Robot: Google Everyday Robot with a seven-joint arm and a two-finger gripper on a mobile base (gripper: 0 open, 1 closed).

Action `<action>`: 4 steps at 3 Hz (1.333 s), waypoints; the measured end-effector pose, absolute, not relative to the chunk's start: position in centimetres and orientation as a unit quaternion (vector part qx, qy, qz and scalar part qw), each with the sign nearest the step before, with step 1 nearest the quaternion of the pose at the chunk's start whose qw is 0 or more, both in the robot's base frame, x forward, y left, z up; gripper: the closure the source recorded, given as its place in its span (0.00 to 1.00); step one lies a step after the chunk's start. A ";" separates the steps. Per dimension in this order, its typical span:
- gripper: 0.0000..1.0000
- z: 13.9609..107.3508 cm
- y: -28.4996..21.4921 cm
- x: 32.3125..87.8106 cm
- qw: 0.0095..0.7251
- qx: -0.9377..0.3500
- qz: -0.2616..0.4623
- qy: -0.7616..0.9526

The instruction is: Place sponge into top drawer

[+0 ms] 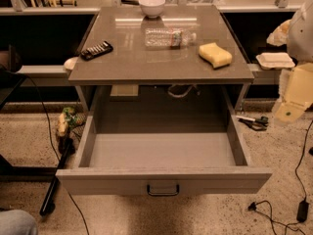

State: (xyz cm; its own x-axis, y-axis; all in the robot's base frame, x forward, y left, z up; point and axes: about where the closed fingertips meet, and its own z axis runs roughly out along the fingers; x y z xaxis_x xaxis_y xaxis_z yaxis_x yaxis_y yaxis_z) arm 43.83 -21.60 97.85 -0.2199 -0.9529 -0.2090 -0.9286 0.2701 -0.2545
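Observation:
The yellow sponge [215, 54] lies on the right side of the grey-brown cabinet top [132, 65], near its front edge. The top drawer [164, 180] is pulled wide open toward me; its inside is bare but for a pale flat item and a white loop at the back, and its dark bail handle [163, 190] sits at the centre of the front panel. My yellowish gripper [296, 93] is at the right edge of the view, to the right of the cabinet, higher than the sponge and apart from it. It holds nothing that I can see.
On the cabinet top stand a white bowl [152, 5] at the back, a clear plastic bottle [168, 37] lying on its side, and a black remote [96, 50] at the left. A white takeaway box [275, 60] sits on a ledge at the right. Cables [274, 214] lie on the floor.

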 end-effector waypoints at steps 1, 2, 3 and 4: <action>0.00 97.9 -21.6 43.8 0.163 -0.603 -0.037 0.780; 0.00 97.0 -22.9 47.8 0.206 -0.591 -0.018 0.780; 0.00 95.7 -24.8 55.4 0.291 -0.566 0.016 0.771; 0.00 92.1 -25.6 62.5 0.352 -0.530 0.066 0.769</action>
